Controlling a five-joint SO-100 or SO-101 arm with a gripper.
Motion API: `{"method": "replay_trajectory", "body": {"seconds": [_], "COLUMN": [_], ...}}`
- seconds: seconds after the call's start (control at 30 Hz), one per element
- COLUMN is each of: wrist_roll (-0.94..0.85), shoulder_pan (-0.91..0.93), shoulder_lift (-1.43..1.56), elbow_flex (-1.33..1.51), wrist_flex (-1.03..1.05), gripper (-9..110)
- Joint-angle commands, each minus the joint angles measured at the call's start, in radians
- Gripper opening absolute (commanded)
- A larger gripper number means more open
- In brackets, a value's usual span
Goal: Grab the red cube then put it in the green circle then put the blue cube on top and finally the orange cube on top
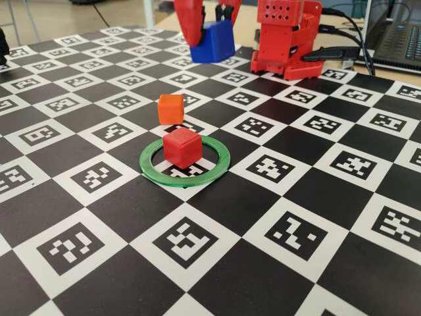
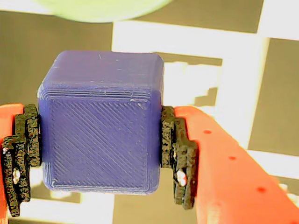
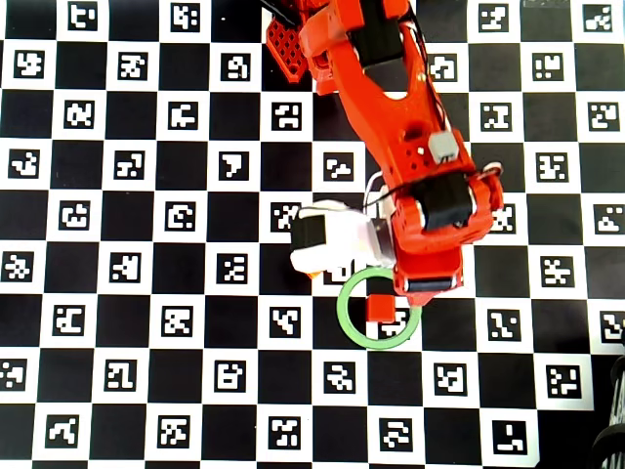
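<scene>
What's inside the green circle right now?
The red cube sits alone inside the green circle, nothing stacked on it. The hand holds the blue cube. Overhead, the arm covers part of the ring.

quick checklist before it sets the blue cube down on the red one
1. Grip on the blue cube: ok, the pads press both side faces in the wrist view, cube square between the fingers.
2. Red cube inside the green circle: ok, sits flat within it.
3. Top of red cube free: ok, nothing on it.
4. Orange cube out of the way: ok, outside the ring, just behind it in the fixed view.
5. Blue cube lined up over red: not yet, it is off to the right in the fixed view.
</scene>
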Motion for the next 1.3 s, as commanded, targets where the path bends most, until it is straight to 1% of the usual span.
{"method": "replay_trajectory", "body": {"seconds": [0.0, 0.23, 0.5, 0.57, 0.87, 1.27], "wrist_roll": [-0.032, -0.144, -0.16, -0.149, 0.009, 0.043], "shoulder_pan": [0.02, 0.017, 0.044, 0.055, 0.055, 0.101], "shoulder_lift": [0.037, 0.037, 0.028, 0.028, 0.046, 0.043], "elbow_flex": [0.014, 0.063, 0.124, 0.135, 0.169, 0.213], "wrist_flex": [-0.069, -0.123, -0.179, -0.193, -0.202, -0.252], "gripper": [7, 7, 7, 7, 7, 6]}}
